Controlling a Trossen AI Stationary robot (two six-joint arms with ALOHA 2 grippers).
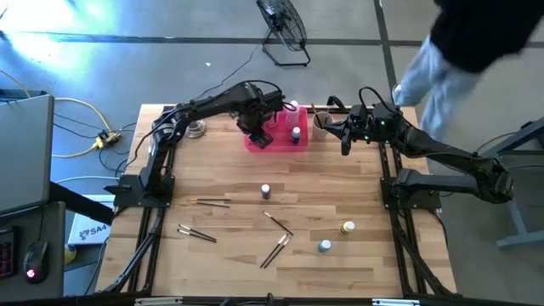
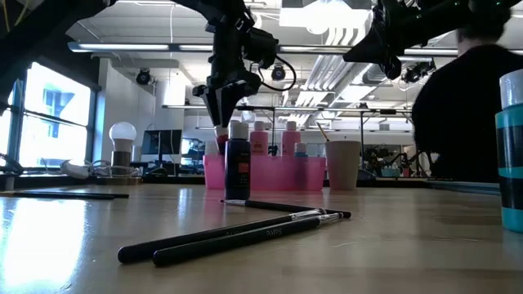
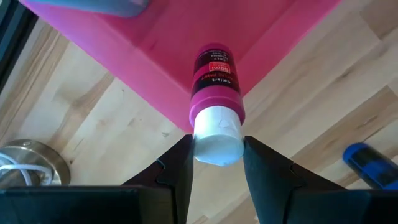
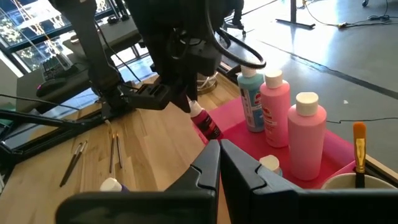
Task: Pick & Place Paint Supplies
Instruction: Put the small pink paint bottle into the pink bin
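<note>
My left gripper (image 1: pixel 259 136) stands over the left end of the bright pink tray (image 1: pixel 299 143), shut on a small magenta bottle with a white cap (image 3: pixel 214 87). My right gripper (image 4: pixel 219 148) hovers shut to the right of the tray, beside the beige cup (image 1: pixel 321 124), touching nothing. One teal bottle (image 4: pixel 251 99) and two pink bottles (image 4: pixel 273 109) stand upright in the tray. Tiny bottles (image 1: pixel 265 190) (image 1: pixel 347 227) (image 1: pixel 324 246) stand on their bases on the wood. Black brushes (image 1: pixel 212 201) (image 1: pixel 276 238) lie flat on the table. My left gripper pinches the magenta bottle by its white cap (image 3: pixel 217 134), one finger (image 3: pixel 180 168) on each side. The fingers come from above, pointing straight down. The bottle hangs tilted below them, its base (image 4: pixel 213 132) pointing down at the tray's left end; whether the base touches the tray, I cannot tell.
A brush stands in the cup (image 4: pixel 359 149). A metal disc (image 1: pixel 195 128) lies left of the tray. A person (image 1: pixel 459 51) stands beyond the table's far right corner. In the low view, brushes (image 2: pixel 245 233) lie close to the near edge, with a dark blue bottle (image 2: pixel 237 167) behind them.
</note>
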